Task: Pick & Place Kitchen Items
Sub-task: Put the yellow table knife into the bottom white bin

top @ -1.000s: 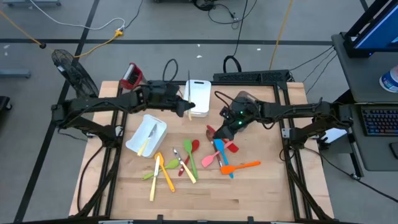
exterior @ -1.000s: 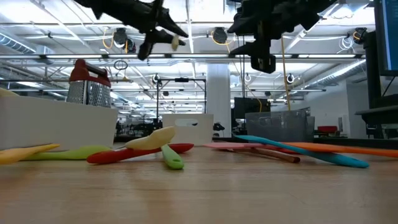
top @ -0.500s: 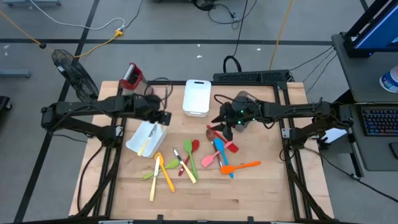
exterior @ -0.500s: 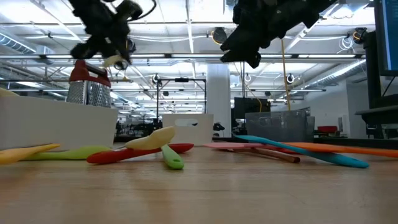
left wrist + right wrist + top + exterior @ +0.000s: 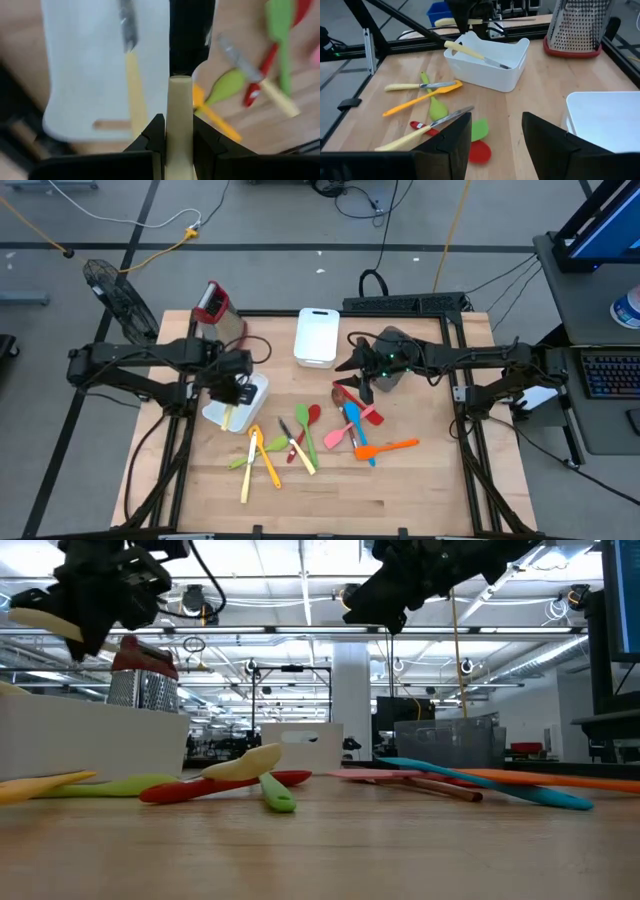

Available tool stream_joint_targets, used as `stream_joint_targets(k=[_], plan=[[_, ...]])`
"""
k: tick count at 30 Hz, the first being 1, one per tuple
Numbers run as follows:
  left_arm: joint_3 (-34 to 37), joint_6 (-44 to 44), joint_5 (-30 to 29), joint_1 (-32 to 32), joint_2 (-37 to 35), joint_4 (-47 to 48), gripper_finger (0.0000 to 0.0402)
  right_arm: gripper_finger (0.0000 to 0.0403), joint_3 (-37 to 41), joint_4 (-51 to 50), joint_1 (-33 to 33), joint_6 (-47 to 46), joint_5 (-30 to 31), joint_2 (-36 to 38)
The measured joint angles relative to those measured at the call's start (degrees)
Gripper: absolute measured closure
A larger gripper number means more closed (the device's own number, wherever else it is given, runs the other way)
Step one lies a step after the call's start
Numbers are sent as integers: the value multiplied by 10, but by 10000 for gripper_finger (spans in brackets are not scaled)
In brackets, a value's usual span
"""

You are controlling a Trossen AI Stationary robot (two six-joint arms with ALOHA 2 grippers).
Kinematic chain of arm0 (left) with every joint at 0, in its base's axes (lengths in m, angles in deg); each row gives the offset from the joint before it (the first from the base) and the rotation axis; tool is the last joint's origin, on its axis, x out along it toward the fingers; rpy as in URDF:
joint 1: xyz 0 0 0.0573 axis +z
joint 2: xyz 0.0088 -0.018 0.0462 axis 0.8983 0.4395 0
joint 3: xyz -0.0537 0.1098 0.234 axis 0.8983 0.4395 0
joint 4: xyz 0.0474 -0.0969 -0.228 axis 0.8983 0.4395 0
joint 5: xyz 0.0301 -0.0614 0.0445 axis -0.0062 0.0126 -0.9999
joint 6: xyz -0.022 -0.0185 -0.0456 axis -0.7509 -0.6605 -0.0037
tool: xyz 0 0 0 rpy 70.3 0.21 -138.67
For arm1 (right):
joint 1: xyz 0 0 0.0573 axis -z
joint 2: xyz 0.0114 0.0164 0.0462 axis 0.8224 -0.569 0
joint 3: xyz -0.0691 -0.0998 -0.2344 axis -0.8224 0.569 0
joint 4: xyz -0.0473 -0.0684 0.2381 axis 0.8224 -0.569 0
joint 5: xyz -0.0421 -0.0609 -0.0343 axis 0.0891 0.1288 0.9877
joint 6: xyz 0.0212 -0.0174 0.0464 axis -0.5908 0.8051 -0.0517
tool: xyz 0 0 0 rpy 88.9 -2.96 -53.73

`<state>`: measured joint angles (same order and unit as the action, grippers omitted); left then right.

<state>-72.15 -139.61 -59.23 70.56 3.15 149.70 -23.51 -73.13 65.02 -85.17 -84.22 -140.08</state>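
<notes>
- The steel grater [image 5: 216, 308] with a red top stands at the far left corner of the wooden surface [image 5: 400, 490].
- The left end effector [image 5: 233, 385] hangs over the white bin [image 5: 258, 389] nearest it, clamped on a pale-yellow handle [image 5: 179, 125] that runs between its fingers.
- In that bin lies 1 pale-handled knife [image 5: 476, 54].
- Just beside the bin lie the loose utensils: an orange spatula [image 5: 264, 457], a green spoon [image 5: 254, 454], a red spoon [image 5: 304, 428] and more pale-handled cutlery [image 5: 300, 456].
- A second white bin [image 5: 317, 336] sits at the far middle.
- The right end effector [image 5: 352, 377] hovers with fingers parted and holds nothing, above a cluster with a blue spatula [image 5: 356, 431], pink pieces [image 5: 337, 436] and an orange turner [image 5: 390, 447].
</notes>
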Motion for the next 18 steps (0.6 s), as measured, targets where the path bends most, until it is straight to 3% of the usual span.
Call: stream_joint_targets(k=[11, 18], plan=[[1, 61, 105, 1, 87, 41, 354, 236, 0, -1, 0, 3, 0, 0], [2, 153, 124, 28, 155, 106, 354, 236, 0, -5, 0, 3, -1, 0]])
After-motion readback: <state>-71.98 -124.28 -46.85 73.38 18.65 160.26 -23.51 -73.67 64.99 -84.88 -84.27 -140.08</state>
